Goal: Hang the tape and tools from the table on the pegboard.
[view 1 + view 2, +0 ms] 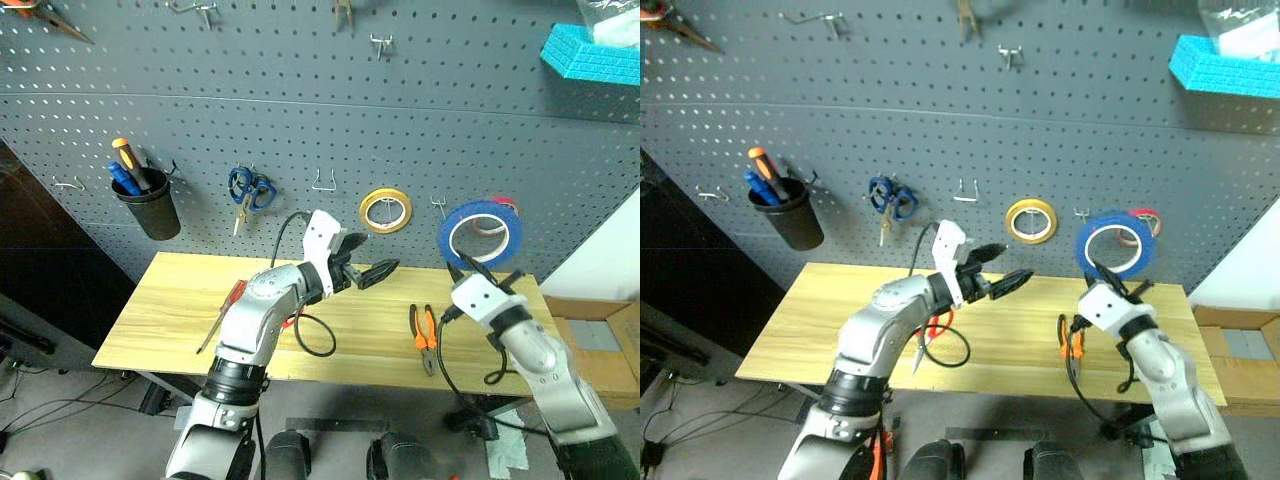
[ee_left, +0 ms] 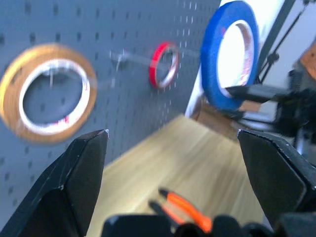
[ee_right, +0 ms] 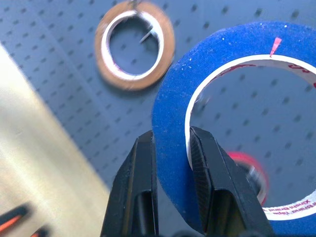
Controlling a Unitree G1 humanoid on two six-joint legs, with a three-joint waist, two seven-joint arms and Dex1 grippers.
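Note:
My right gripper [image 1: 462, 262] is shut on the lower rim of the blue tape [image 1: 446, 238], holding the ring upright just in front of the pegboard [image 1: 300, 100], above the table's [image 1: 180, 300] right end. The wrist view shows the two fingers [image 3: 143, 163] pinching the tape [image 3: 173, 98]. My left gripper [image 1: 372, 258] hangs open and empty over the middle of the table, pointing right. Orange-and-black pliers [image 1: 424, 335] lie on the table under the right arm. The red-handled screwdriver [image 1: 222, 310] lies at left. Red scissors [image 1: 937, 325] lie partly behind the left arm.
A yellow roll [image 1: 386, 210] hangs left of the blue tape and a red roll [image 1: 505, 205] hangs behind it. Blue-handled scissors [image 1: 250, 188], a bare hook [image 1: 322, 182] and a black cup of tools [image 1: 148, 205] hang further left. A cardboard box [image 1: 600, 340] stands right of the table.

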